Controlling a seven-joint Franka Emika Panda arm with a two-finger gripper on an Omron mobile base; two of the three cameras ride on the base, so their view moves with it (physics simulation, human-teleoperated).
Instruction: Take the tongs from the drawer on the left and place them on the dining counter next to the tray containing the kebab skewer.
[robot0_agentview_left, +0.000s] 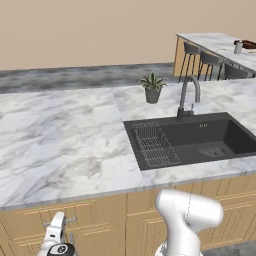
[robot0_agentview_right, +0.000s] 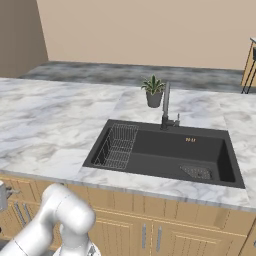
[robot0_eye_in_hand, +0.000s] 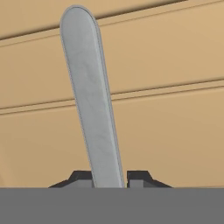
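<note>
Gripper (robot0_eye_in_hand: 110, 179) closed down on the silver bar handle (robot0_eye_in_hand: 91, 100) of the drawer (robot0_eye_in_hand: 175, 131), one dark fingertip on each side of the bar, light-wood front directly behind. Seen from the left base camera, hand low at the bottom left, against the cabinet fronts under the marble counter (robot0_agentview_left: 60, 140). Drawer front looks flush with its neighbours, though hard to say for certain. Tongs hidden. Black sink (robot0_agentview_left: 200, 140) with wire rack (robot0_agentview_left: 154, 145) and faucet (robot0_agentview_left: 187, 97) in the counter, potted plant (robot0_agentview_left: 152, 87) behind it. Far right, dining counter (robot0_agentview_left: 215, 42) with stools (robot0_agentview_left: 207, 62), and a dark edge of the tray (robot0_agentview_left: 248, 45) at the frame border.
</note>
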